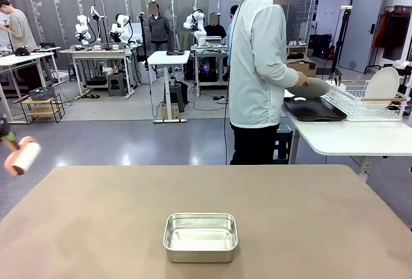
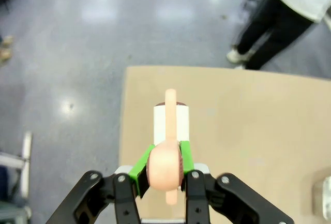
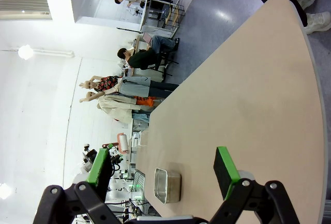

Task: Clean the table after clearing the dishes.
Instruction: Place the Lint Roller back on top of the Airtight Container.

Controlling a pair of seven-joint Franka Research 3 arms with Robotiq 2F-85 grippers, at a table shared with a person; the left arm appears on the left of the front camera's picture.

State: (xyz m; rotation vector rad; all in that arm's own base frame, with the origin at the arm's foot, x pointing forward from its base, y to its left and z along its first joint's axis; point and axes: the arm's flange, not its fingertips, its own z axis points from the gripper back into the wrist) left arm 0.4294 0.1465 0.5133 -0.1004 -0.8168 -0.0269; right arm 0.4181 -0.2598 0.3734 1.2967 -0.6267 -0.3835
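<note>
Left gripper (image 2: 164, 168) around perhaps plastic pink roller (image 2: 168, 142)

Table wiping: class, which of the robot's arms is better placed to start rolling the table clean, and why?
Left. Its hand is shut on the pink roller, held above the table near its left edge. The right hand is open and holds nothing.

A small rectangular steel pan (image 1: 200, 236) sits on the large taupe-brown table (image 1: 309, 214), near its front edge; a pink-handled lint roller (image 1: 21, 154) hangs above the far left corner.
</note>
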